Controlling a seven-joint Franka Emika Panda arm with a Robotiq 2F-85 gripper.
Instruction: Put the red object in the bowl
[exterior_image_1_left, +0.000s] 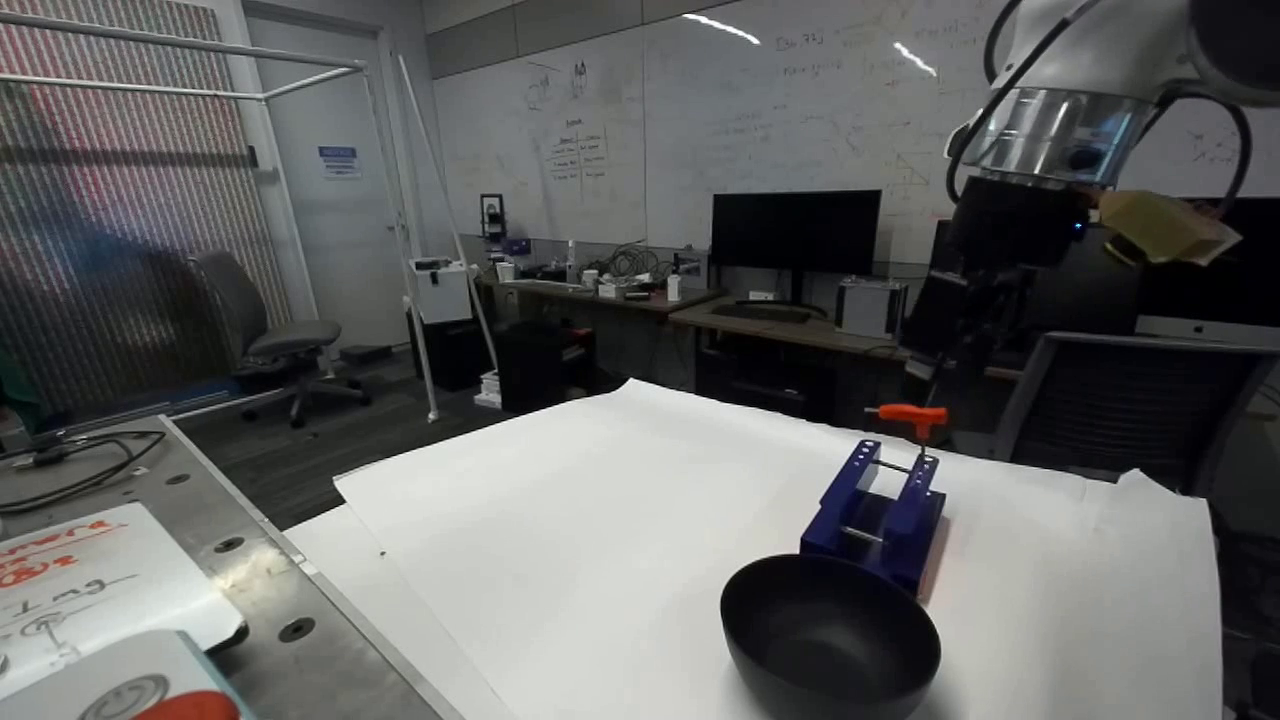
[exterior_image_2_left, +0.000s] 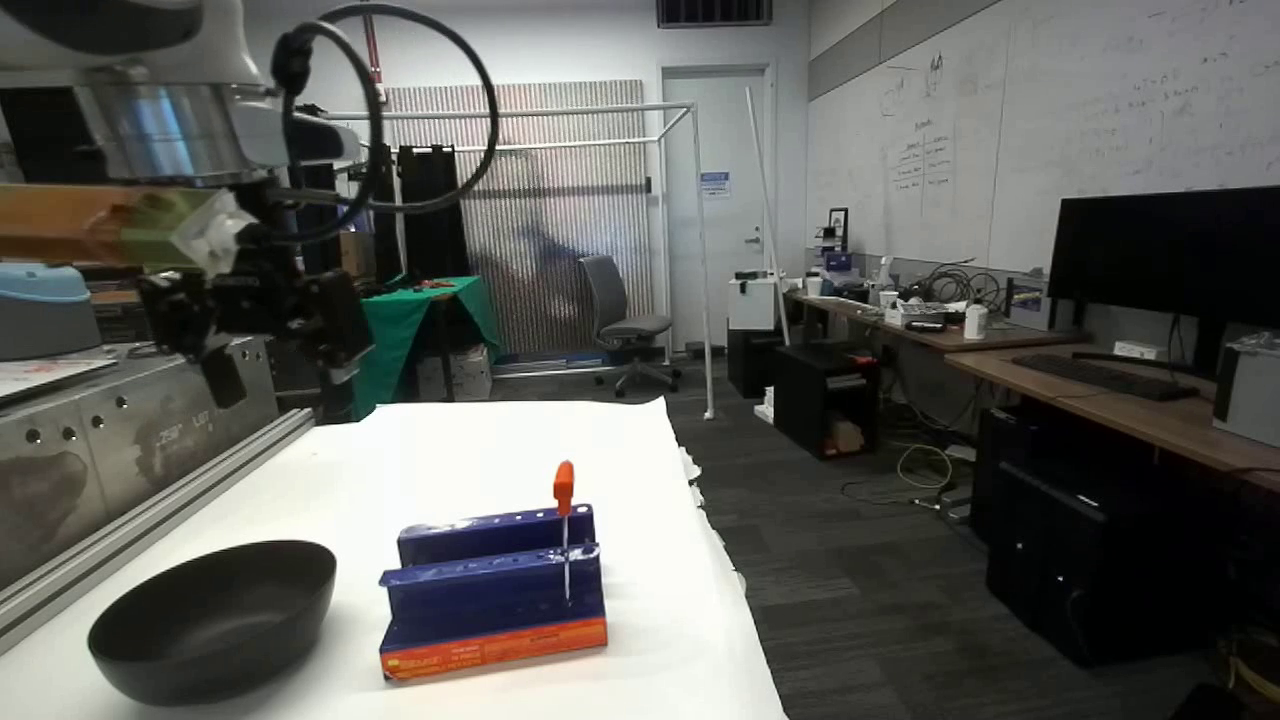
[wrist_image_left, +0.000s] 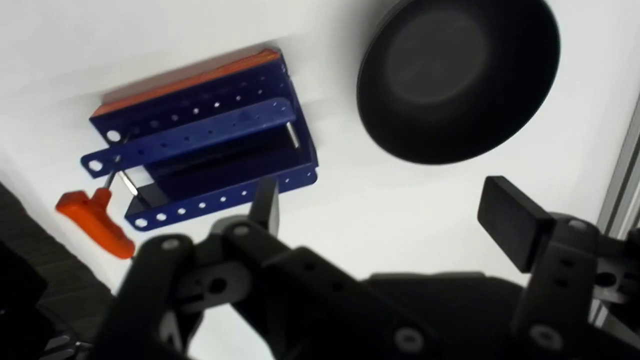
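Note:
The red object (exterior_image_1_left: 915, 413) is a red-orange T-shaped handle on a thin metal shaft. It stands upright in an end hole of the blue rack (exterior_image_1_left: 915, 500) in both exterior views (exterior_image_2_left: 564, 488). In the wrist view the red object (wrist_image_left: 97, 225) lies at the left, outside the jaws. The black bowl (exterior_image_1_left: 830, 640) stands beside the rack, and nothing shows inside it; it is also at the upper right of the wrist view (wrist_image_left: 435, 130). My gripper (wrist_image_left: 390, 215) is open with nothing between its fingers. It hangs above the table, apart from everything, in both exterior views (exterior_image_2_left: 285, 370).
White paper (exterior_image_1_left: 560, 540) covers the table. The blue rack (exterior_image_2_left: 490, 600) has an orange label along its base. A metal bench (exterior_image_2_left: 150, 440) borders one table side. A chair (exterior_image_1_left: 1130, 410) and desks with a monitor (exterior_image_1_left: 797, 230) stand beyond the table.

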